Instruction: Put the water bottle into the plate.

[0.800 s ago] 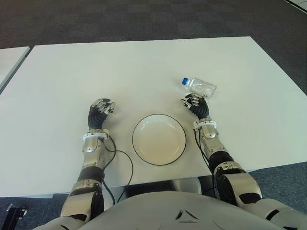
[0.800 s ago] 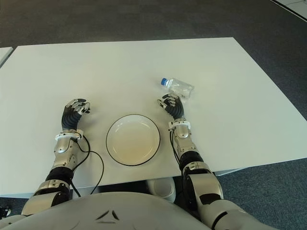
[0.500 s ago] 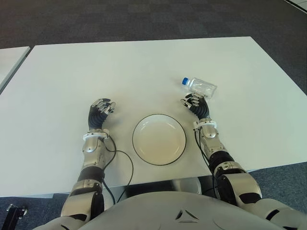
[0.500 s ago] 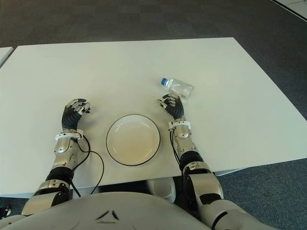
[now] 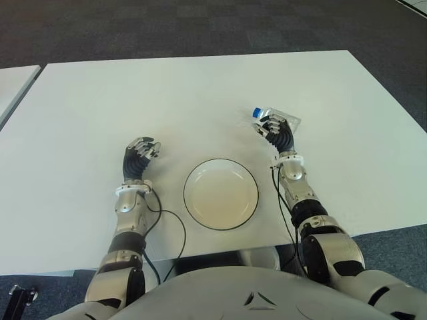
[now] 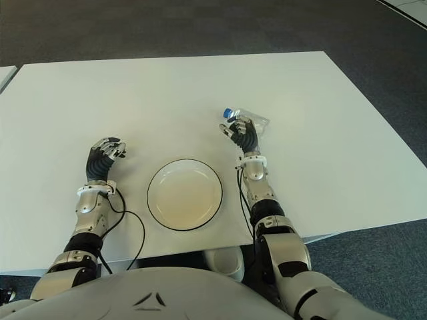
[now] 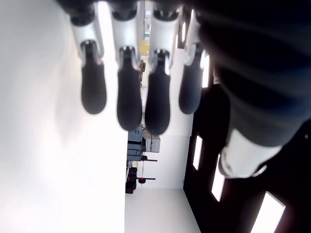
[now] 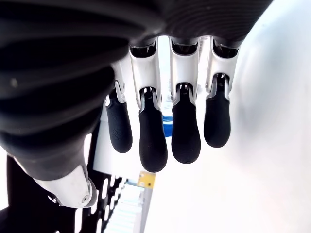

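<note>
The right hand (image 5: pixel 277 131) hovers over the water bottle (image 5: pixel 291 121) — fingers loosely curled, gripping nothing — blue cap beside the fingertips.

White table (image 5: pixel 200 87): plate (image 5: pixel 221 194), water bottle (image 5: pixel 288 121) lying on side.

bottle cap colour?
Blue. The cap of the water bottle shows best in the left eye view, just beyond the right hand.

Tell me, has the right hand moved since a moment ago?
Yes. The right hand has advanced away from the plate and now overlaps the water bottle, fingers loosely curled, not yet gripping.
</note>
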Robot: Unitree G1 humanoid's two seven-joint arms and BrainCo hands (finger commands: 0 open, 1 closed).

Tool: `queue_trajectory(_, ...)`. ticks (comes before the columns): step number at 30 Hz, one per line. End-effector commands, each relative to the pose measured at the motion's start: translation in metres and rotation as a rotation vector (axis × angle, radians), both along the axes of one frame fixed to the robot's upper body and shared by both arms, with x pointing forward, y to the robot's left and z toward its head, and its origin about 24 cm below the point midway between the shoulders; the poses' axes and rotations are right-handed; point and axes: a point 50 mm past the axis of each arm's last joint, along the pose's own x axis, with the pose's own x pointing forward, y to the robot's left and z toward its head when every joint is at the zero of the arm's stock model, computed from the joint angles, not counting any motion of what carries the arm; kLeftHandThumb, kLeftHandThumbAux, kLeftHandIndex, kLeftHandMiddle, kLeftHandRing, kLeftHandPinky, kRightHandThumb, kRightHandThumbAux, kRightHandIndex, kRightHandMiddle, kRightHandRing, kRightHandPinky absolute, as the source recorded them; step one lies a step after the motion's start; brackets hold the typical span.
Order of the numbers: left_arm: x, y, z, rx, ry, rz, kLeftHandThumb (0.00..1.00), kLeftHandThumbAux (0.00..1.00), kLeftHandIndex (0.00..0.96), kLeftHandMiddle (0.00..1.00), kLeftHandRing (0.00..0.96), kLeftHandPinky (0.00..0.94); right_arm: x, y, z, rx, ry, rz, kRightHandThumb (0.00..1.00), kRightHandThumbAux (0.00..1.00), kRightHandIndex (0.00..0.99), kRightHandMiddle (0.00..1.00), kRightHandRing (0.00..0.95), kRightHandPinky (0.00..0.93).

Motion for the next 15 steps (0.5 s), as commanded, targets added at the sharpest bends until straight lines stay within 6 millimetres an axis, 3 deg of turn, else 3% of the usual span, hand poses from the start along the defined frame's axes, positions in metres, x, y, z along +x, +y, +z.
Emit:
queue_trajectory(1, -0.014, -0.004, -0.020, -0.033, 0.110, 0.014, 0.708, 0.709, 0.435, 0.582, 0.558, 0.539, 0.008, -0.001, 0.012, -0.005, -0.035, -0.026, 0.708, 0.728, 0.434, 0.679, 0.675, 0.614)
queue_trajectory(9, -0.015, -0.005, -0.020, -0.037, 0.110, 0.018, 0.708, 0.709, 0.435, 0.582, 0.558, 0.540, 0.018, -0.004, 0.028, -0.040, -0.110, -0.088, 0.705, 0.729, 0.432, 0.635, 0.632, 0.546)
queue_trajectory(11, -0.015, -0.005, -0.020, -0.039, 0.110, 0.019, 0.708, 0.709, 0.435, 0.582, 0.558, 0.543, 0.020, -0.003, 0.032, -0.051, -0.139, -0.107, 0.698, 0.732, 0.426, 0.593, 0.574, 0.487)
queue_trajectory(14, -0.015, -0.005, -0.020, -0.032, 0.112, 0.020, 0.708, 0.709, 0.435, 0.583, 0.560, 0.548, 0.024, 0.001, 0.041, -0.117, -0.197, -0.127, 0.688, 0.733, 0.415, 0.438, 0.425, 0.391)
queue_trajectory(15, -0.015, -0.005, -0.020, -0.029, 0.112, 0.020, 0.708, 0.709, 0.435, 0.583, 0.560, 0.548, 0.026, 0.000, 0.043, -0.151, -0.208, -0.133, 0.616, 0.727, 0.371, 0.392, 0.382, 0.359)
